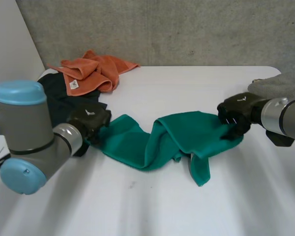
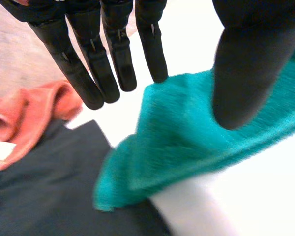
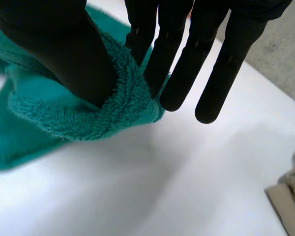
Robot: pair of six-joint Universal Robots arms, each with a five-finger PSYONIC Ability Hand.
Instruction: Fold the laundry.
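"Green terry towel (image 1: 172, 135): where is it?"
"Bunched across the middle of the white table (image 1: 187, 83), between both hands."
"Right hand (image 1: 236, 115)?"
"Thumb and fingers (image 3: 177, 73) pinch its right edge, a fold squeezed between them."
"Left hand (image 1: 88, 120)?"
"At the towel's left end, fingers (image 2: 113, 54) straight, thumb apart, gripping nothing."
"Anything else?"
"An orange towel (image 1: 93, 71) and a black garment (image 1: 59, 96) lie back left, touching."

The left arm (image 1: 29, 132) comes in from 8 o'clock. The left robot hand (image 1: 88, 119) sits at 9 o'clock, fingers (image 2: 113, 54) straight, thumb held apart from them. The right arm (image 1: 285, 115) reaches in from 3 o'clock. The right robot hand (image 1: 236, 114) pinches the cloth (image 1: 187, 132) between thumb and straight fingers.
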